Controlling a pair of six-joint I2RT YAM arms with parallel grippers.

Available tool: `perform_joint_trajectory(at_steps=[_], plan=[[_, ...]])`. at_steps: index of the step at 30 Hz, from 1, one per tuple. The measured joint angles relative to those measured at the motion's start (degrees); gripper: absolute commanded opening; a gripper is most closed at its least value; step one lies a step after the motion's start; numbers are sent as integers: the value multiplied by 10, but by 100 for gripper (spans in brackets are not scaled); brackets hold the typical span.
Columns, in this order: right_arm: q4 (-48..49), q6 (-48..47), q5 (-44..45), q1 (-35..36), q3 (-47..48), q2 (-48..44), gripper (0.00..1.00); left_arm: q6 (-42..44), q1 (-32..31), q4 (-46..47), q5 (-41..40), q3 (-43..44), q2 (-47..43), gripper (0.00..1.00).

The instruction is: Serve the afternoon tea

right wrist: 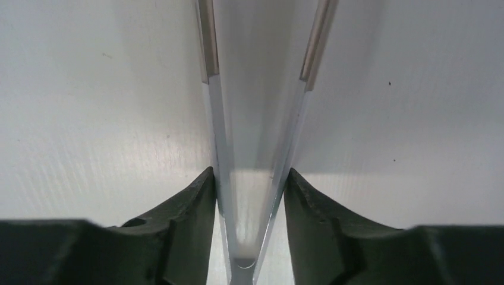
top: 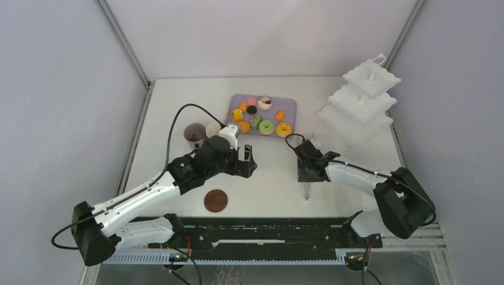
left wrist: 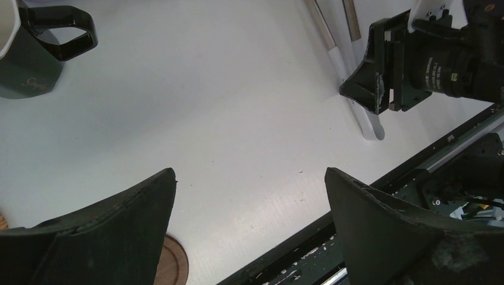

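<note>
While plain white itself, table with three-tier stand between grey walls

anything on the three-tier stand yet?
Nothing visible: the exposed edges of all three tiers of the white stand look bare. Inner parts of the lower two tiers are hidden under the tiers above. The doughnuts and macarons sit on the lilac tray.

Bright, even light with soft shadows; wrist close-ups blur slightly.

Mauve mug upright, coaster nr front
</note>
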Motion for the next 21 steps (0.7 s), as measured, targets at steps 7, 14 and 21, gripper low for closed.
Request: perform_joint_trajectory(at_steps=[7, 14, 21], plan=[[-1, -11, -16, -13, 6, 5, 100, 13, 0, 0, -5, 1, 8, 100], [-43, 9, 3, -13, 10, -67, 100, 26, 0, -11, -29, 20, -7, 100], [-59, 65, 52, -11, 20, -129, 100, 42, 0, -14, -63, 56, -43, 100]])
